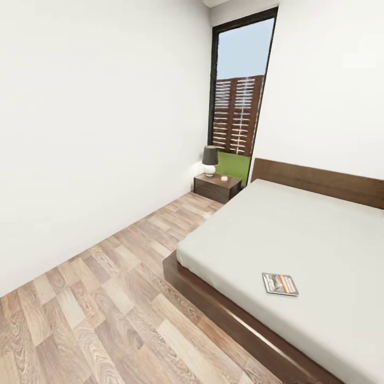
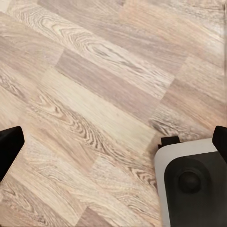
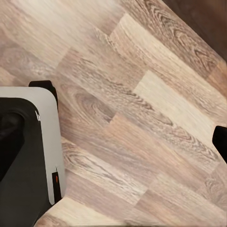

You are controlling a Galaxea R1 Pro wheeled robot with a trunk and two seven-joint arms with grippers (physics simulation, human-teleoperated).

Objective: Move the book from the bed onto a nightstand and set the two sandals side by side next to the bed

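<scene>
Nothing is yet done: the book [image 1: 280,284] is seen lying on the bed [image 1: 298,234], well apart from the nightstand [image 1: 217,187], and both grippers are parted.

You see a floor [image 1: 106,298] of wood-grain planks in mixed pale and brown tones with a low sheen, and walls [image 1: 96,133] of smooth matt white. The bed [image 1: 298,240] has a plain, matt pale-grey mattress that looks like cloth, on a smooth dark-brown wooden frame with a matching headboard [image 1: 320,181]; the book [image 1: 280,284] on it has a smooth printed paper-like cover. The nightstand [image 1: 217,187] is dark wood with a slightly glossy top, and the robot base [image 2: 194,184] reads as smooth grey and black plastic.
</scene>
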